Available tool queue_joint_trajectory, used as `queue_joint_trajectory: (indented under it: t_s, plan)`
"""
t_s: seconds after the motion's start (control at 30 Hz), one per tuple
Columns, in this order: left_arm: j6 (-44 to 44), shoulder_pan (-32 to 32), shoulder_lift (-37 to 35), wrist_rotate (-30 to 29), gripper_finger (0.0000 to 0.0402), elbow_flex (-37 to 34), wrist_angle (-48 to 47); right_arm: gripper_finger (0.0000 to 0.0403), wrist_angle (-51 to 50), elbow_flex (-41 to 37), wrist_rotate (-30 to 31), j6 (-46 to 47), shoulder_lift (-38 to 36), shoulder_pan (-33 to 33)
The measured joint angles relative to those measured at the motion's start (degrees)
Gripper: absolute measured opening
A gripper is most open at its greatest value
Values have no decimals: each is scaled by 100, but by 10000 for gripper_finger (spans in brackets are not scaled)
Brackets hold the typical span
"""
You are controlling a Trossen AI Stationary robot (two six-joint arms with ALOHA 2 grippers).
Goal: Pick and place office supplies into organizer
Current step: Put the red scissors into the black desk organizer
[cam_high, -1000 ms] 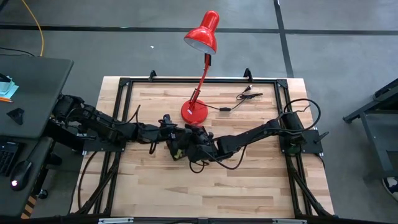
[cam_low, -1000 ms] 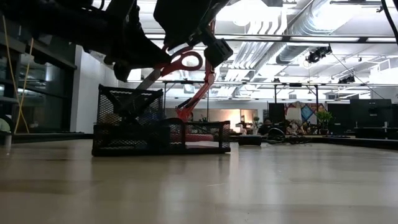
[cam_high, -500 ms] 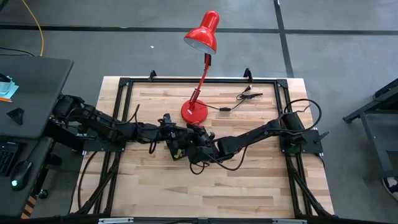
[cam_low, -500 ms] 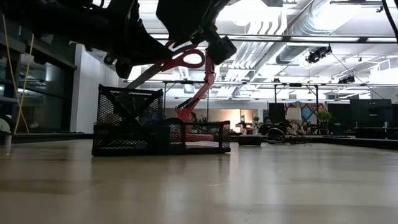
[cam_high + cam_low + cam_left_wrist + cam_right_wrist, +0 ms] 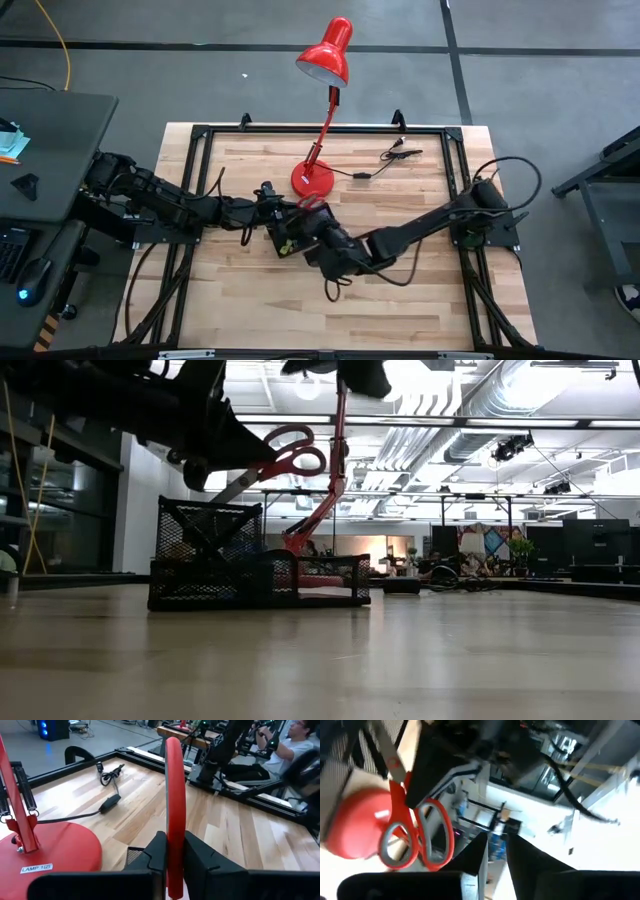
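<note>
Overhead, found the left arm reaching across the surface to the organizer, just in front of the lamp. Saw the red scissors at its jaws, above the organizer's far edge. Found the right arm coming in from the other side, wrist just beside the organizer, nearer the front edge.

Level with the surface, saw the scissors hanging tilted in the air, handles up, blades slanting down towards the tall mesh compartment of the organizer, tip near its rim. Made out the left jaws as a dark mass gripping them. Caught the right arm's end at the top edge, apart from the scissors.

From the left wrist, saw the fingers clamped on a red scissor handle. Noted the lamp base, a black cable and a seated person beyond.

From the right wrist, saw the fingers parted a little, holding nothing. Saw the scissors farther off, held by the left jaws, with the lamp base behind.
</note>
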Motion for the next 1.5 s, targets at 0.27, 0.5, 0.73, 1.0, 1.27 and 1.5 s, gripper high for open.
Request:
queue_joint_trajectory:
  t_s: [0.27,0.5,0.73,1.0,1.27,1.5]
  plan:
    - [90,-257,0,-428,23,2,244,62,-1703,0,-120,3072,-819,155]
    - [700,-1007,-4,-1477,23,4,542,52,-3070,0,-772,5110,-1146,7]
    - [1178,-1521,4,-2250,23,-122,1086,39,-3688,-432,-749,6285,-1205,-216]
    - [1586,-1620,79,-1816,23,-785,2538,47,-2766,-1904,-942,7067,-2094,-224]
    - [2502,-1620,77,-1444,23,-983,3582,51,-689,-3532,-1063,6715,-3464,15]
    - [3211,-1613,79,-1086,23,-953,3793,49,-378,-4064,-1084,6819,-3839,17]
